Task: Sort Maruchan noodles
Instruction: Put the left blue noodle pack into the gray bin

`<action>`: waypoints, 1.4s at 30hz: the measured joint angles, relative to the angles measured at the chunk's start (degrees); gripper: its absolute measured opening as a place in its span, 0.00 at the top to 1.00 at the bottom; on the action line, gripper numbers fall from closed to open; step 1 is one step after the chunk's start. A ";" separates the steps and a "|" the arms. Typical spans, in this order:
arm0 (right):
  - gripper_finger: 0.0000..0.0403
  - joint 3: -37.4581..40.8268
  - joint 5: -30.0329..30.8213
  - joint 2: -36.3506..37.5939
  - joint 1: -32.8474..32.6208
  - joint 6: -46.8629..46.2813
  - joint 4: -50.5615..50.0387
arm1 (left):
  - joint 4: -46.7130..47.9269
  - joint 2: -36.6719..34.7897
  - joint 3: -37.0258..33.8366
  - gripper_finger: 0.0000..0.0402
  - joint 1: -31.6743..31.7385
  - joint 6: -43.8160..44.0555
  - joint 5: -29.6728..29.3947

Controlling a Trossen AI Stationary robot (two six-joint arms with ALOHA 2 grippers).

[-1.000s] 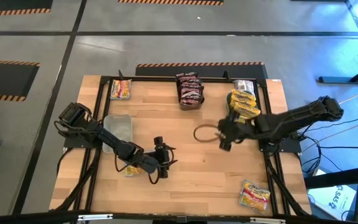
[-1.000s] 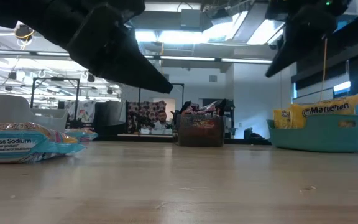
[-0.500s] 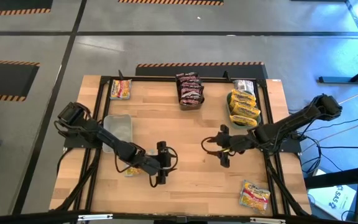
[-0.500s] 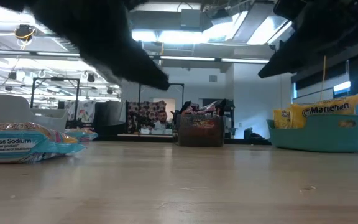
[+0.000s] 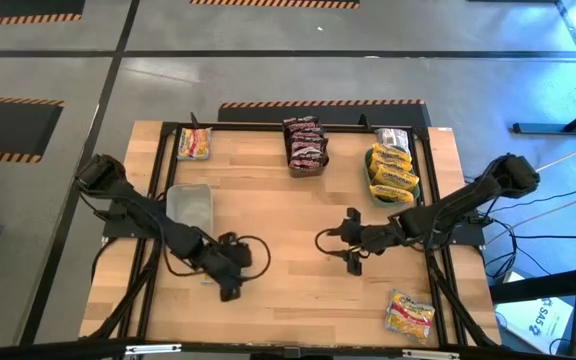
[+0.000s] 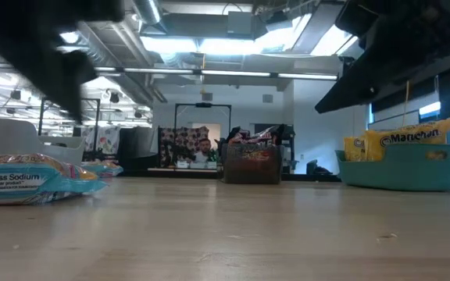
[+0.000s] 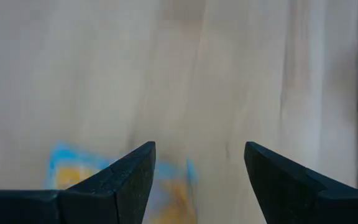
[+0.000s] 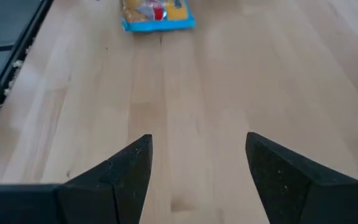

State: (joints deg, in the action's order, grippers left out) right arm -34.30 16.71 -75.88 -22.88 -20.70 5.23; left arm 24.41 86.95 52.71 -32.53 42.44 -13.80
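My left gripper (image 5: 229, 290) is open and hangs low over the near-left part of the table, right above a blue-edged yellow noodle packet (image 7: 70, 171) that lies flat. My right gripper (image 5: 351, 262) is open too, over bare wood near the table's middle, pointing toward the table's left side. Another blue-edged packet (image 5: 410, 314) lies flat at the near right corner and is out of the right wrist view (image 8: 158, 15). Dark red packets stand in a bin (image 5: 306, 146). Yellow packets fill a teal bin (image 5: 393, 172).
A clear grey bin (image 5: 190, 205) sits at the left, just behind my left arm. One packet (image 5: 194, 144) lies at the far left corner and a silver one (image 5: 393, 137) behind the teal bin. Bare wood spreads between the two grippers.
My right gripper has drawn back from the teal bin toward the table's middle and near edge, dropping lower. My left gripper has swung from the middle toward the table's left and a little nearer, ending over the blue-edged packet. No packet has moved.
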 joint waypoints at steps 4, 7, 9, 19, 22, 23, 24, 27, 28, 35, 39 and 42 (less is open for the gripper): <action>0.40 0.00 -1.13 -2.62 -0.02 -0.03 2.83 | 4.75 2.30 0.02 0.40 -2.14 4.78 4.72; 0.40 0.00 -1.41 -4.60 -0.02 -0.01 5.13 | 5.22 3.56 0.00 0.40 -3.20 6.03 5.81; 0.40 0.00 -1.51 -5.65 0.00 0.13 6.38 | 5.29 4.23 0.09 0.40 -3.10 6.55 5.79; 0.40 0.00 -2.41 -7.74 -0.02 -0.33 8.55 | 6.16 5.26 0.94 0.40 0.12 3.96 7.07; 0.40 0.00 -2.40 -7.74 0.01 -0.33 8.66 | 6.22 5.32 1.67 0.40 0.52 2.55 7.29; 0.40 0.00 -2.39 -7.74 0.01 -0.36 8.65 | 6.28 5.38 1.92 0.40 0.63 1.97 7.32; 0.40 0.00 -2.34 -7.74 0.01 -0.36 8.64 | 6.38 5.40 2.25 0.40 0.71 1.11 7.32; 0.40 0.00 -2.34 -7.74 0.01 -0.39 8.68 | 7.64 5.40 4.25 0.40 0.78 -0.52 7.34; 0.40 0.00 -2.34 -7.74 0.01 -0.41 8.70 | 9.34 5.40 5.31 0.40 0.78 -0.59 7.34; 0.40 0.00 -2.27 -7.74 0.01 -0.19 8.71 | 17.80 5.38 7.98 0.40 1.05 -0.55 8.02; 0.40 0.00 -2.27 -7.72 0.01 -0.09 8.71 | 17.33 5.78 6.07 0.40 1.53 -2.51 8.39; 0.40 0.00 -2.34 -7.72 0.01 -0.09 8.73 | 11.93 5.75 3.81 0.40 1.53 -5.07 8.39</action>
State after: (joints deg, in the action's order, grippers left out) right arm -34.30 14.37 -83.59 -22.87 -20.80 13.96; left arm 36.34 92.71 56.52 -31.00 37.36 -5.41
